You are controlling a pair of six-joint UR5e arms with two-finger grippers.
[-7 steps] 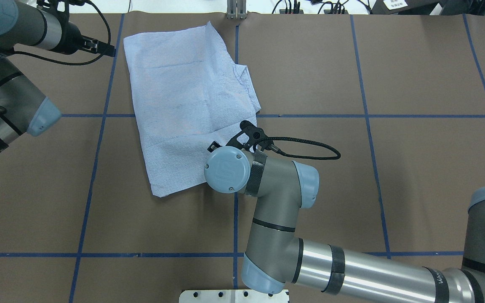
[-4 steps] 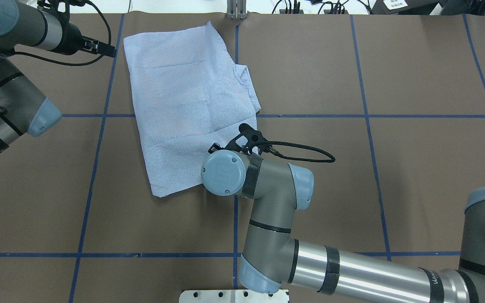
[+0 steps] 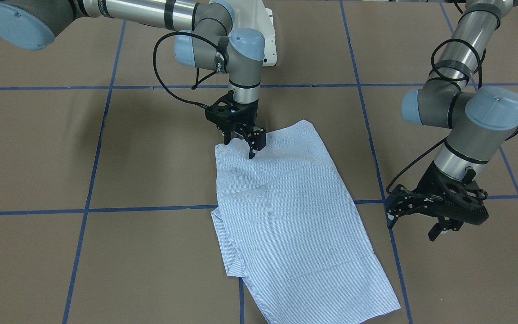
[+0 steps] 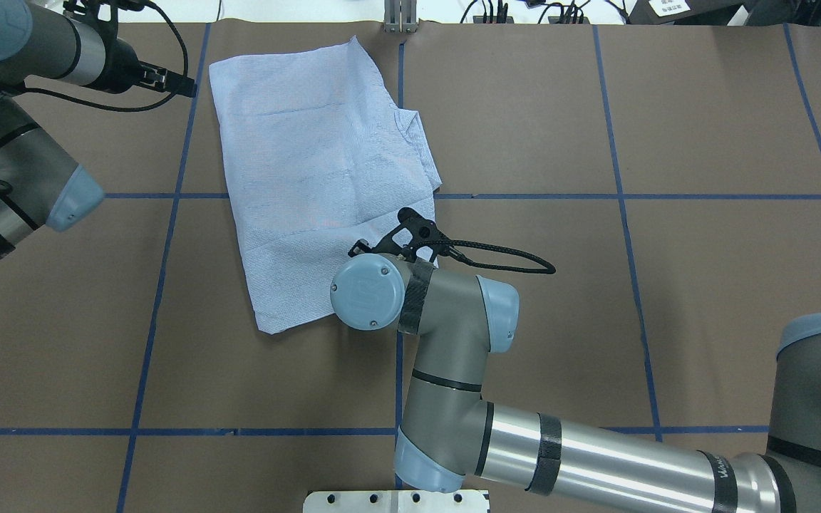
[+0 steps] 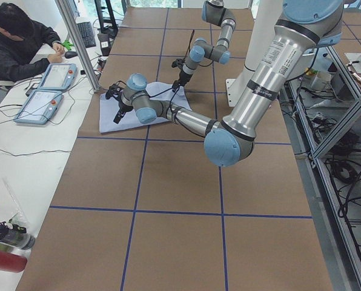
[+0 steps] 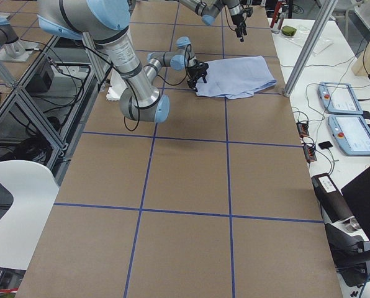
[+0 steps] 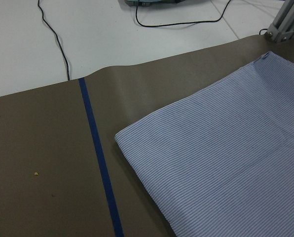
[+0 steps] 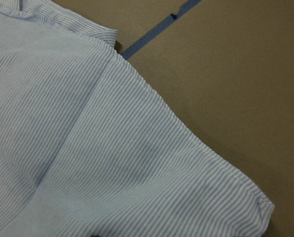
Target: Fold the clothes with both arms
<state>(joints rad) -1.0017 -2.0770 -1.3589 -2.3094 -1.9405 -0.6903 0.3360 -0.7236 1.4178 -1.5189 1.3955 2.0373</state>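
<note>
Shirt (image 4: 311, 164) lies on brown, blue-taped table (image 4: 703, 285).

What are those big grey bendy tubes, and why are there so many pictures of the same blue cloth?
They are two robot arms: the right arm and the left arm. Each ends in a black two-finger gripper. Cameras look from above, from the front, from both table ends, and from each wrist, so one moment shows many ways. On the brown table lies a folded striped shirt. The right gripper is open over one end of the shirt. The left gripper is open beside the shirt, off the cloth. Nothing is held.
</note>
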